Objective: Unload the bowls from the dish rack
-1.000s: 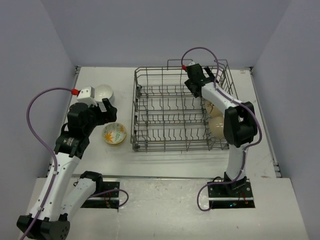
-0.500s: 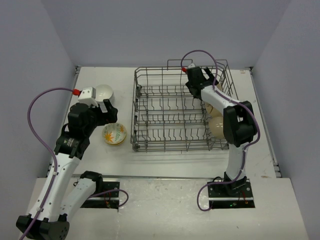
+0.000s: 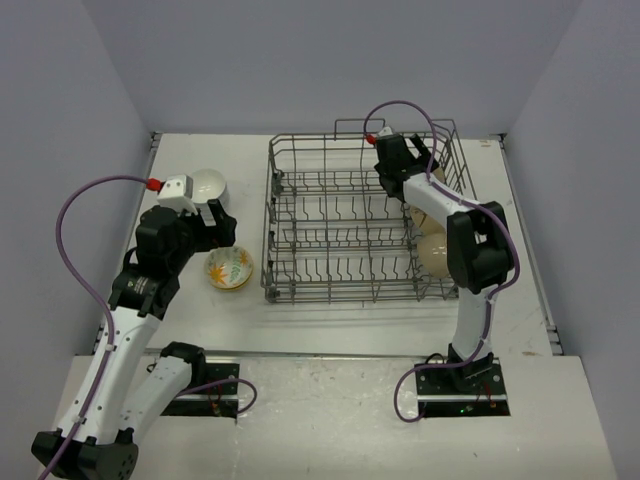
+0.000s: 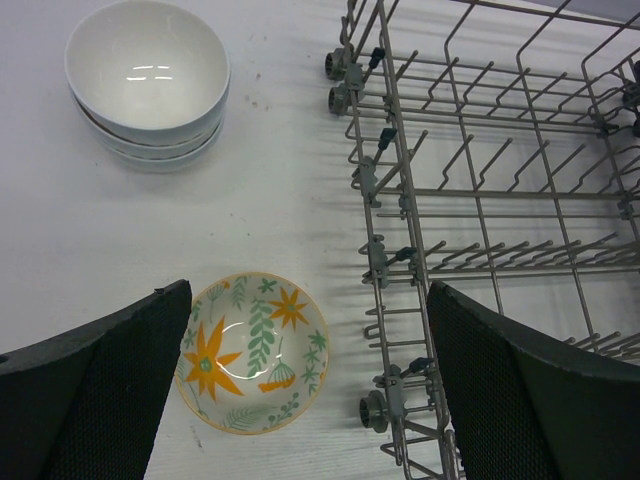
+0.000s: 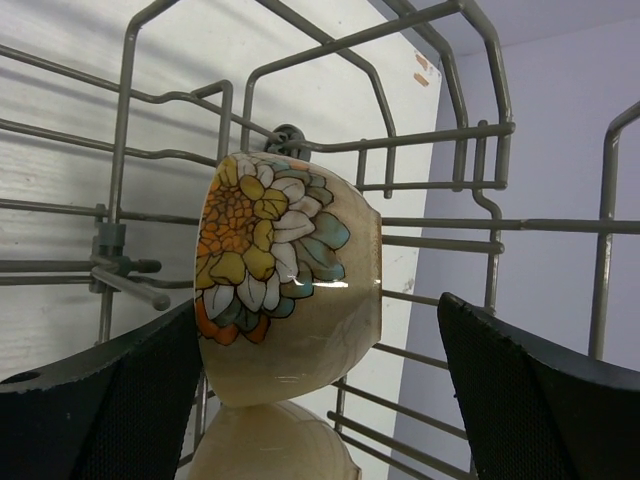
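The dark wire dish rack (image 3: 340, 225) stands mid-table. At its right end several beige bowls stand on edge (image 3: 436, 252). My right gripper (image 3: 412, 158) is open above the rack's back right. In the right wrist view its jaws (image 5: 318, 320) straddle a beige crackle bowl with a yellow-orange flower (image 5: 290, 290) without touching it; another beige bowl (image 5: 270, 445) sits just below. My left gripper (image 3: 218, 222) is open and empty left of the rack, over a floral bowl (image 4: 252, 350) on the table. A stack of white bowls (image 4: 148, 75) sits behind it.
The rack's wire wall and handle loops (image 5: 420, 130) rise close around the right gripper. The rack's left wall with small wheels (image 4: 375, 410) is next to the left gripper's right finger (image 4: 530, 400). Walls enclose the table on three sides.
My right gripper has shifted a little to the right and front, toward the bowls at the rack's right end. The left arm has barely moved.
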Tool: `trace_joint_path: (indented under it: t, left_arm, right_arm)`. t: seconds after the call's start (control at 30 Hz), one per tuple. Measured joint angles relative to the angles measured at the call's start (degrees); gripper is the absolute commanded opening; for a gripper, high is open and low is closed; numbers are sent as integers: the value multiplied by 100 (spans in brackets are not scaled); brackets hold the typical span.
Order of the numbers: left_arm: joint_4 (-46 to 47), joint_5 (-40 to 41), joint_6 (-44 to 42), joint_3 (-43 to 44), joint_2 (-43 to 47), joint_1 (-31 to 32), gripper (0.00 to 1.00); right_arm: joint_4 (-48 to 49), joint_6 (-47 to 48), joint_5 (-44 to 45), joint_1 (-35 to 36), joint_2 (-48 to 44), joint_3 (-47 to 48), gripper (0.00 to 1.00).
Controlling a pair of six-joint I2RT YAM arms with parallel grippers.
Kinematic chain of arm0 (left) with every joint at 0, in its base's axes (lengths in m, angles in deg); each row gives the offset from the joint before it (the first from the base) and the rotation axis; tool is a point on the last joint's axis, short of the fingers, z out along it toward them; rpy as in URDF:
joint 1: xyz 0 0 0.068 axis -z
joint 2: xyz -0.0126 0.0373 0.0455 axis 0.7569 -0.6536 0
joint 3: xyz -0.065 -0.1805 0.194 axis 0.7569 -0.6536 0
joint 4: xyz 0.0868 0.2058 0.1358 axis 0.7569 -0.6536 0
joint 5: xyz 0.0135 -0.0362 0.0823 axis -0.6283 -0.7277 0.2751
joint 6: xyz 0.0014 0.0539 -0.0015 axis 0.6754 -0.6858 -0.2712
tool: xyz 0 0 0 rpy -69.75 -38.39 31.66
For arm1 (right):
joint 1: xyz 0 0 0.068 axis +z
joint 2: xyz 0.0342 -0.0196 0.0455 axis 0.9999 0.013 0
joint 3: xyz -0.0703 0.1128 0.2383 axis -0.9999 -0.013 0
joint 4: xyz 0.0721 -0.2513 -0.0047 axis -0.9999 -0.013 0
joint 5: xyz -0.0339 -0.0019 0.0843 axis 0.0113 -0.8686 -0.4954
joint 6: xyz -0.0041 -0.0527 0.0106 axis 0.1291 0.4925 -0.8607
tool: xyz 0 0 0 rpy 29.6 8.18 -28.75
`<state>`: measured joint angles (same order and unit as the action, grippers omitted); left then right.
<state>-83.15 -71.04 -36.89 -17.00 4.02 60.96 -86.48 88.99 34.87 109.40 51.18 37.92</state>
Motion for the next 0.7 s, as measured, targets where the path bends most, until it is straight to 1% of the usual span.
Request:
trace_joint_path:
  t: [0.07, 0.33, 0.57, 0.7]
  left_arm:
    - [0, -22, 0, -2, 7, 4, 100]
    - [2, -57, -2, -9, 15, 22, 100]
    - [2, -96, -2, -15, 17, 44, 100]
    - [2, -127, -2, -15, 17, 44, 100]
  right_arm:
    - [76, 44, 35, -26, 0, -24, 93]
    - [317, 201, 160, -68, 0, -90, 83]
    - [522, 393, 153, -66, 20, -114, 79]
    - [649, 511, 151, -66, 24, -181, 74]
